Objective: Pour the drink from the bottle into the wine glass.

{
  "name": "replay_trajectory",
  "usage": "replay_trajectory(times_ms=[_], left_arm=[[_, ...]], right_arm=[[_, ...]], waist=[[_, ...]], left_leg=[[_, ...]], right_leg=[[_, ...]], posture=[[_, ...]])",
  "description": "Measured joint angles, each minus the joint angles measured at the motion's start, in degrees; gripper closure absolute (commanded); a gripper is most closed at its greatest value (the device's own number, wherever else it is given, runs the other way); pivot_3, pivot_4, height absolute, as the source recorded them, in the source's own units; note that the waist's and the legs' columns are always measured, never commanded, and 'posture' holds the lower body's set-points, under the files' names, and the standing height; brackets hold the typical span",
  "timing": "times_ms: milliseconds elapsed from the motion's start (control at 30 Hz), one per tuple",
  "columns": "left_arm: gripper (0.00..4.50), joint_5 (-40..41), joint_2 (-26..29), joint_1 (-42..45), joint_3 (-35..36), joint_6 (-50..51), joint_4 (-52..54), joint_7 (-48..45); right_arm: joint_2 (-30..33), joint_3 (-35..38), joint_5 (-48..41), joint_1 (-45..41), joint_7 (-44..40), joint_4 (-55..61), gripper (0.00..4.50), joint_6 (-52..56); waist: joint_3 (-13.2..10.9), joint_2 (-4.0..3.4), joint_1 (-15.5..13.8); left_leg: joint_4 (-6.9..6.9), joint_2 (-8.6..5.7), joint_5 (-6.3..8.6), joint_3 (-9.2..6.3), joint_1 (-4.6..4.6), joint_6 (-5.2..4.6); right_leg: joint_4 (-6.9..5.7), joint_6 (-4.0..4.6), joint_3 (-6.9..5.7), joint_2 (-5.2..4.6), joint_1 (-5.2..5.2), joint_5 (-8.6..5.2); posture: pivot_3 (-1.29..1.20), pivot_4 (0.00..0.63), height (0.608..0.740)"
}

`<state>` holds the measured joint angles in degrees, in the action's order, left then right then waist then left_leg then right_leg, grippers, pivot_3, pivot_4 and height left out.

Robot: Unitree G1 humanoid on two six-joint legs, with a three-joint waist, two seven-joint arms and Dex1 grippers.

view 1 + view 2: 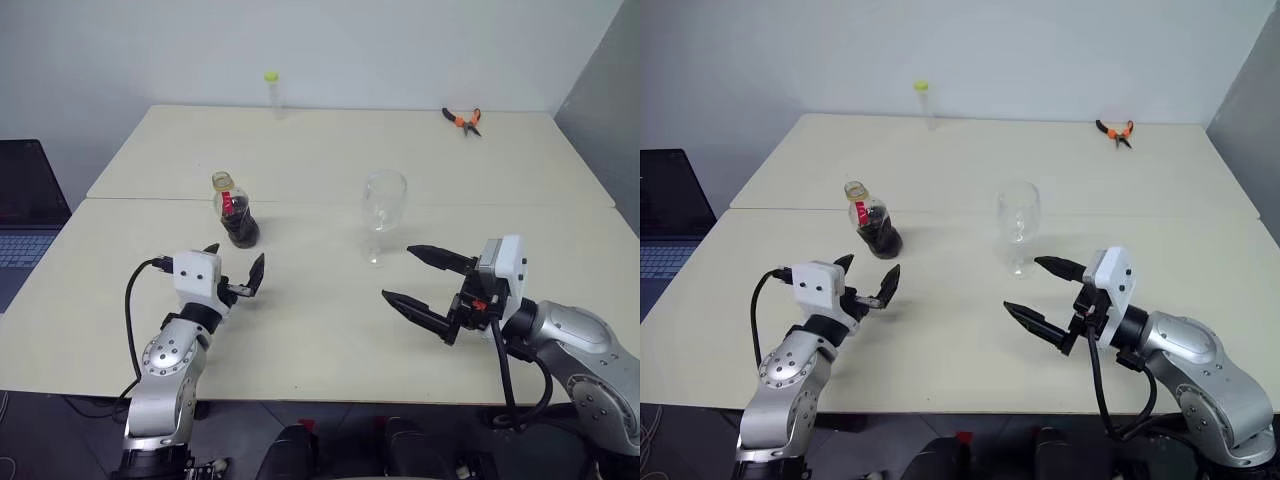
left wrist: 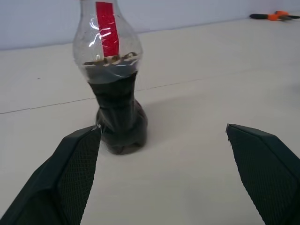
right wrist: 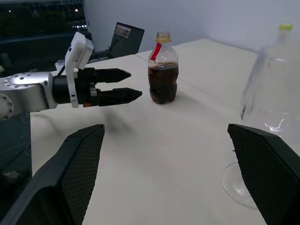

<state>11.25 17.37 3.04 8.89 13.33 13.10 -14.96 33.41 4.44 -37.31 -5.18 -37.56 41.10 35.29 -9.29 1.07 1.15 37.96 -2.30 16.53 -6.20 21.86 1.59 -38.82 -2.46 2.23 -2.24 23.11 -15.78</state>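
Both pincers (image 1: 237,272) (image 1: 415,277) wide, empty

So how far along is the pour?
Early. Nothing is poured: the wine glass is empty and the drink sits in the bottle on the table. Left gripper, open, faces the bottle. Right gripper, open, is near the glass. Gripping and pouring remain.

We see the bottle (image 1: 868,222) standing upright on the table (image 1: 960,330), dark drink (image 1: 881,239) filling its lower part. Right of it, apart, stands the empty glass (image 1: 1017,226). Our left gripper (image 1: 868,281) hovers just short of the bottle, its fingers spread. Our right gripper (image 1: 1036,288) is spread wide just before the glass. At the far edge stand a tube (image 1: 925,103) and pliers (image 1: 1116,131).
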Motion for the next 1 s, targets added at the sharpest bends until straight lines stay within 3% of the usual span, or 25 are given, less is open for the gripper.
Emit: replay_trajectory(times_ms=[500,1000], left_arm=[[0.00,-2.08,-0.73,13.77,0.57,3.05,-11.79,4.52],[0.00,-2.56,-0.57,25.88,0.63,-5.83,-37.08,4.15]], right_arm=[[0.35,-1.34,0.76,-0.01,0.38,-0.33,0.02,-0.78],[0.14,-2.76,0.15,-2.79,0.27,-0.54,0.02,-0.99]], waist=[[0.00,0.01,-0.27],[0.00,0.03,-0.34]], left_leg=[[0.02,-0.02,-0.02,0.01,0.00,0.03],[0.03,-0.04,-0.09,0.01,0.02,0.15]], right_leg=[[-0.03,0.00,0.02,0.02,0.03,0.00],[-0.04,0.00,0.01,0.01,0.05,0.01]], posture=[[0.00,0.150,0.740],[0.00,0.150,0.740]])
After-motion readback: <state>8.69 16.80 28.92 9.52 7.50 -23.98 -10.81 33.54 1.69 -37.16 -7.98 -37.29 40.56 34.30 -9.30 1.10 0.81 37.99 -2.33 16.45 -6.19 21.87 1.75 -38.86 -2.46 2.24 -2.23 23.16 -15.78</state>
